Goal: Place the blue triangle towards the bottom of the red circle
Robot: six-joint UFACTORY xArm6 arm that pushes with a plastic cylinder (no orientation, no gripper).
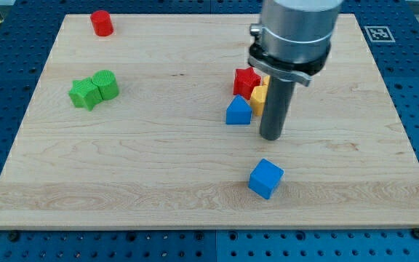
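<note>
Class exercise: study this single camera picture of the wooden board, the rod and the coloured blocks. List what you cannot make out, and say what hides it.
- Yellow block: mostly hidden behind the rod; its shape cannot be told.
- Arm: cut off by the view's top.
</note>
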